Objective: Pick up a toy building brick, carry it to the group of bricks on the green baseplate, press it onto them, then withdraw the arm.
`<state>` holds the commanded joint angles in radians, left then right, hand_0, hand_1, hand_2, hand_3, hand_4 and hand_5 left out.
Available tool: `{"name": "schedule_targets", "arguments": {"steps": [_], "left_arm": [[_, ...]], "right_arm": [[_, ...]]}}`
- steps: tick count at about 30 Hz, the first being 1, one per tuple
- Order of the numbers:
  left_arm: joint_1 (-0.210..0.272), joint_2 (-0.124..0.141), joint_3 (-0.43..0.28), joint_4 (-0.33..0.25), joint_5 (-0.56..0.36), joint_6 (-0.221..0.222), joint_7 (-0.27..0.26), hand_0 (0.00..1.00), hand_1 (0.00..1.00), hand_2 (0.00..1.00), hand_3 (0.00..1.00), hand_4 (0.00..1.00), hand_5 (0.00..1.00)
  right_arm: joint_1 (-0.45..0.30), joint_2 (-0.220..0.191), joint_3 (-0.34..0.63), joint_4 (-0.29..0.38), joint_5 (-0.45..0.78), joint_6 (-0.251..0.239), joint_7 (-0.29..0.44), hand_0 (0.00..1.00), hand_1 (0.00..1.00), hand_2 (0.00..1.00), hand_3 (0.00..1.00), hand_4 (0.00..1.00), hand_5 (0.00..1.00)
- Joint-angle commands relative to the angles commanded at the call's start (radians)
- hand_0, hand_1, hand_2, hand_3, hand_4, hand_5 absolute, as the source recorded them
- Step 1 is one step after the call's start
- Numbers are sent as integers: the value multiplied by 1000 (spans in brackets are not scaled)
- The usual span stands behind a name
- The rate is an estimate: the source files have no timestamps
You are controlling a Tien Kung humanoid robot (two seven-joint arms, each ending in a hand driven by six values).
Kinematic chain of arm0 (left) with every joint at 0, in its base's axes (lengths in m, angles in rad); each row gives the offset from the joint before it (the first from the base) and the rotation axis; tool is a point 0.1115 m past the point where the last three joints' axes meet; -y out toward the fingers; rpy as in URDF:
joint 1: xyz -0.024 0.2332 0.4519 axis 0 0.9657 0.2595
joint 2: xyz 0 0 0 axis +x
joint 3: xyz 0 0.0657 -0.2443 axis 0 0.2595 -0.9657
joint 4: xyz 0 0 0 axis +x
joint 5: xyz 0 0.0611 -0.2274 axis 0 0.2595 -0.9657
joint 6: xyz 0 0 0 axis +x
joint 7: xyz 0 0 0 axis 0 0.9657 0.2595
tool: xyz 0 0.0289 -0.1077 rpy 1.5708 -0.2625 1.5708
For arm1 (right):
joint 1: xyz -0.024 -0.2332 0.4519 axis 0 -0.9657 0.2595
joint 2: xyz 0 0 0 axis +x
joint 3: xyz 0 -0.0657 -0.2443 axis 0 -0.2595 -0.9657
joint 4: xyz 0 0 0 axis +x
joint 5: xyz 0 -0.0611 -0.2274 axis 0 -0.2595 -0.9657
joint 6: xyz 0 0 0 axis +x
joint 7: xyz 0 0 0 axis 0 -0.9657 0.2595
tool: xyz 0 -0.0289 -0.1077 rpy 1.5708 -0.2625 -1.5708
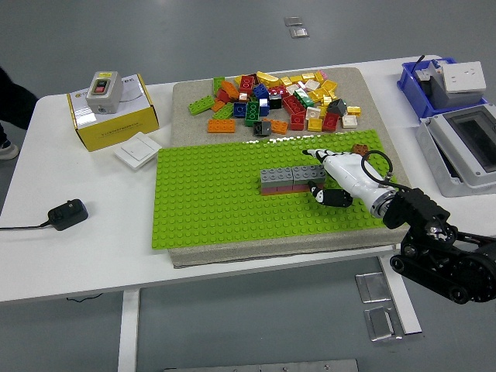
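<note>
Right hand [339, 175] beside grey brick stack [293, 180] on green baseplate [209, 203], fingers apparently spread, grasping nothing, loose bricks [279, 101] behind.

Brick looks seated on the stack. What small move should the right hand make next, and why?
Probably draw the right hand back to the right, off the green baseplate. Its fingers look spread beside the right end of the grey-topped brick stack, gripping nothing, so only the withdrawal seems left.
</note>
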<state>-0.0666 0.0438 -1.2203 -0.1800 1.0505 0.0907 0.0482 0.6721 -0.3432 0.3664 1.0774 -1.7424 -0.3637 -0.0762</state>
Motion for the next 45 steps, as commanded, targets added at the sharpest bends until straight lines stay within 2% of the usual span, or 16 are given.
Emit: {"name": "schedule_targets", "arguments": {"steps": [5, 12, 13, 18, 19, 24, 25, 45], "left_arm": [[1, 0, -1, 0, 0, 0, 0, 662, 662, 575, 605, 203, 670], [5, -2, -1, 0, -1, 1, -1, 662, 662, 574, 604, 202, 669], [7, -2, -2, 0, -2, 1, -1, 662, 662, 573, 604, 202, 669], [13, -4, -8, 0, 1, 1, 1, 662, 662, 573, 604, 202, 669], [14, -4, -9, 0, 3, 1, 1, 662, 662, 574, 604, 201, 669], [13, -5, -8, 0, 7, 1, -1, 662, 662, 574, 604, 201, 669], [13, -5, -7, 0, 6, 1, -2, 662, 662, 574, 604, 201, 669], [10, -3, -1, 0, 3, 0, 1, 662, 662, 574, 604, 201, 670]], "right_arm": [[-3, -15, 15, 35, 11, -5, 5, 796, 819, 946, 912, 505, 368], [-56, -60, 98, 151, -5, -28, -5, 797, 823, 957, 915, 517, 368], [-75, -67, 115, 173, -23, -38, -8, 807, 850, 966, 626, 540, 406], [-139, -79, 179, 235, -110, -69, -25, 807, 850, 966, 626, 540, 406], [-144, -78, 183, 239, -119, -73, -25, 834, 878, 983, 488, 591, 551], [-140, -66, 172, 225, -133, -77, -27, 834, 878, 983, 488, 591, 551], [-137, -62, 168, 218, -132, -76, -26, 838, 882, 998, 518, 580, 564], [-84, 20, 122, 52, -60, -58, -7, 844, 875, 998, 553, 570, 559]]}}
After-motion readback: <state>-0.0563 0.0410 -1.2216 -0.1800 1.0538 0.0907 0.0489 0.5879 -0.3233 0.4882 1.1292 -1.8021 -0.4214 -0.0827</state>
